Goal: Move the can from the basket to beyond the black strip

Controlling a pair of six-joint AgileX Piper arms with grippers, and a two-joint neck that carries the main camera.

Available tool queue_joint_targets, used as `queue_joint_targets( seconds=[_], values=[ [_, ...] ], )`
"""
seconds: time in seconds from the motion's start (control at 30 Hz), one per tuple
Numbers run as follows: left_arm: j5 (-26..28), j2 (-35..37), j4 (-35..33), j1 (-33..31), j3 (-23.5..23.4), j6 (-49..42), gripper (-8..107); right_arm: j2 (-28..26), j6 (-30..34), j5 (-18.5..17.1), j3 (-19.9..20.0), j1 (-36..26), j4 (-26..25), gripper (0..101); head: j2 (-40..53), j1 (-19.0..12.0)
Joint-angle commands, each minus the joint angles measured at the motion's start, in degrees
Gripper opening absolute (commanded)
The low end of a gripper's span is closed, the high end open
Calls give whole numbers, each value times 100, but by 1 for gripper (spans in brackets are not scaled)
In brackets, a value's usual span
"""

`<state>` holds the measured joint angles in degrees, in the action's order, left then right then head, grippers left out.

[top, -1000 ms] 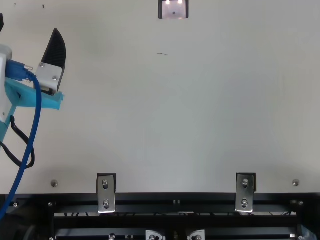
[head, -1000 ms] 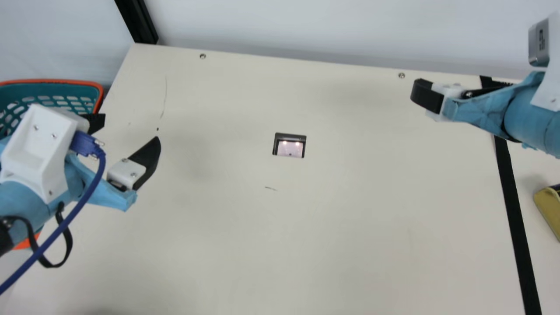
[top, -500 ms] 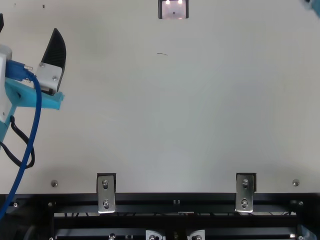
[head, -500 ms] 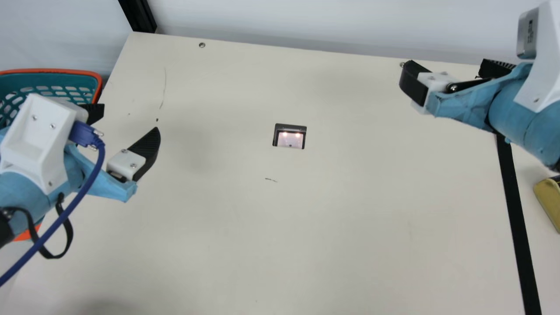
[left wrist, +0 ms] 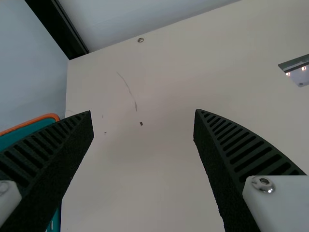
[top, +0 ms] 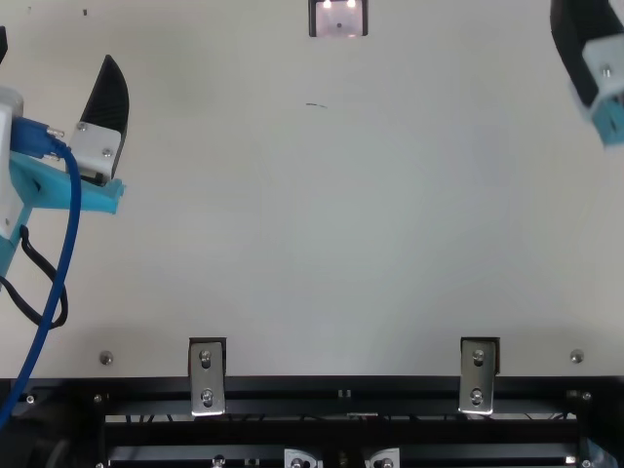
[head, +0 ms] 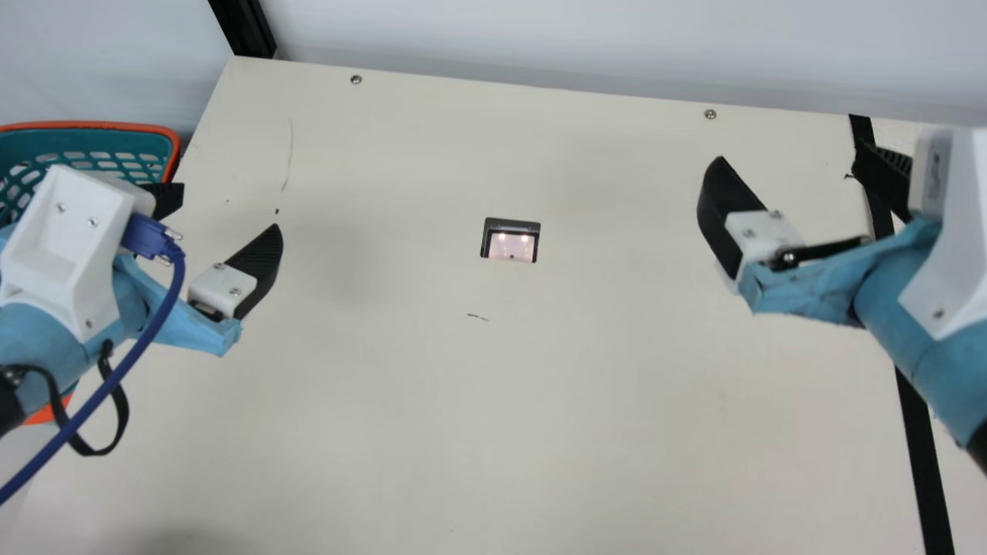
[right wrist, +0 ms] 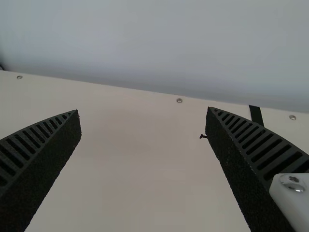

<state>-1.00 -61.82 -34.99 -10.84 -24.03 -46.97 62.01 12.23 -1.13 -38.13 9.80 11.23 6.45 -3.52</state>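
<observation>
One black ribbed left gripper [head: 230,210], spread and empty, is nearer the orange-rimmed teal plastic basket [head: 92,125] by the cream table [head: 463,424]'s left edge; black ribbed right gripper [head: 790,154], also spread, empty, nearer flat black strip [head: 922,447]; can's spot, long axis: can't tell.

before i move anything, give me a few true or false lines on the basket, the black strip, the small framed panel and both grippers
1. The basket has an orange rim. True.
2. The left gripper has its fingers closed together. False: they stand wide apart.
3. In the main view, the black strip runs along the right side of the table. True.
4. The right gripper is gripping something. False: its fingers are apart with nothing held between them.
5. The small framed panel touches the black strip. False: it sits away from it, between the two grippers in the main view.
</observation>
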Motion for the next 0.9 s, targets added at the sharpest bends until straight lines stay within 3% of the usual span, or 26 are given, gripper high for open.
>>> queue_joint_targets(
  seconds=[0.0, 0.43, 0.87],
  values=[
    [0, 0, 0, 0, 0, 0, 90, -373, -61, 41, 310, 10, -51, 101, 138, -1],
    [-168, 348, 784, -75, 224, 888, 90, -1921, -498, -245, 1181, 94, -265, 101, 138, -1],
    [13, 1900, 1761, 224, 1098, 1732, 90, -3084, -1023, -877, 1574, 174, -702, 101, 138, -1]
  ],
)
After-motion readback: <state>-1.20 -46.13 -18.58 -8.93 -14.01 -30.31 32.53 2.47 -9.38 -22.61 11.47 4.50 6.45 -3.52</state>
